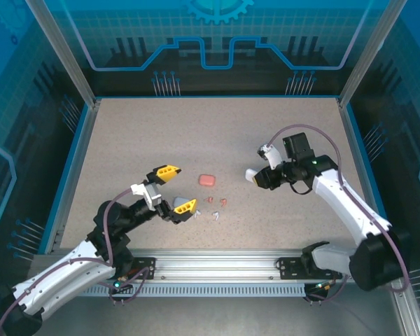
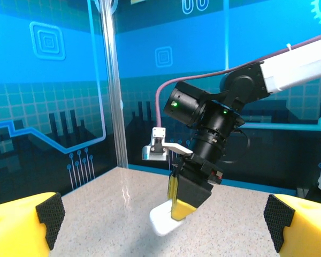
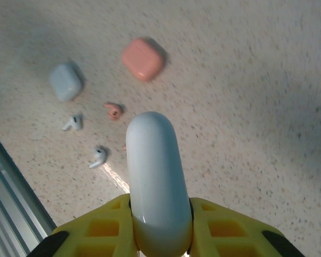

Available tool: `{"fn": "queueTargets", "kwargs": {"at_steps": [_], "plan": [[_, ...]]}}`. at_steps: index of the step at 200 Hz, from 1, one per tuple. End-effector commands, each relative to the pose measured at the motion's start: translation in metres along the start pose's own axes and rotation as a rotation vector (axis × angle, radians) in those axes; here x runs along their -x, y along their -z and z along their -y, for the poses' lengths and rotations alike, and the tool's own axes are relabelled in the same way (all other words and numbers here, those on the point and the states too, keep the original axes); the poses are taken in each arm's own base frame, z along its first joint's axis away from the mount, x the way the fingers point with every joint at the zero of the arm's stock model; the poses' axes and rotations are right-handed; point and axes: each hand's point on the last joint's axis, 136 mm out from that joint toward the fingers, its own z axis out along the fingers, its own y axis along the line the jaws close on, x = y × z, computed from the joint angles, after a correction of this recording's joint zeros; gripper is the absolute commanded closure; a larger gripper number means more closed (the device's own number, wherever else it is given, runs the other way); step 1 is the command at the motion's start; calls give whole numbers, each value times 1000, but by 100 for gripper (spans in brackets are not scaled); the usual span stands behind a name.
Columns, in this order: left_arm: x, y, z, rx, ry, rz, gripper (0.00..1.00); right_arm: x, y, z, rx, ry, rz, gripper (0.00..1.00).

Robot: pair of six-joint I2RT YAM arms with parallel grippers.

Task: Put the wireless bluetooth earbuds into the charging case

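the left gripper [image 1: 175, 188] sits lower left of centre in the overhead frame, its jaws spread wide with nothing between them. in its own wrist view its yellow fingers [image 2: 21, 225] stand at the two bottom corners. a pale grey case [image 1: 180, 204] lies just beside the lower finger, though it is hard to tell whether they touch.

the right gripper [image 1: 257, 176], right of centre, is clamped on a white case [image 3: 155, 171], whose rounded end sticks out from between its fingers over the speckled table [image 1: 126, 140]. a salmon case [image 3: 143, 58] lies closed near the middle of the table, apart from the grey one.

the earbuds lie loose on the table, outside every case. in the right wrist view two white earbuds [image 3: 99, 156] show at left centre, with a salmon earbud [image 3: 113, 110] just to the upper right of them, all below the two lying cases.
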Motion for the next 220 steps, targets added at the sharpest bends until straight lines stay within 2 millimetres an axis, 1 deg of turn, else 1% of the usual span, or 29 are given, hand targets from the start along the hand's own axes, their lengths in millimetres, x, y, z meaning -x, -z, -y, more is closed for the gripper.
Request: {"fn": "queueTargets", "kwargs": {"at_steps": [1,36,71,98,124,154,178,191,220], "plan": [[4,-2,-5,30,-14,-5,1,-8,-16,12,23,-78,-67,78],[2,-6,-6,30,-3,-20,1,-9,-48,23,87,-143,-138,78],[-1,-7,-7,33,2,-28,1,-15,-77,33,135,-202,-222,77],[-2,-8,-8,33,3,-32,1,-18,-91,40,159,-247,-253,77],[-2,-8,-8,34,10,-36,1,-23,-99,47,153,-273,-266,76],[-7,-7,-9,44,15,-49,1,-30,-104,54,142,-286,-293,69],[-13,-7,-16,81,23,-69,1,-31,-102,60,92,-281,-290,58],[-16,-6,-23,126,33,-80,1,-28,-96,63,55,-268,-273,51],[-27,0,-52,296,68,-129,1,-15,-74,66,-44,-216,-236,42]]}}
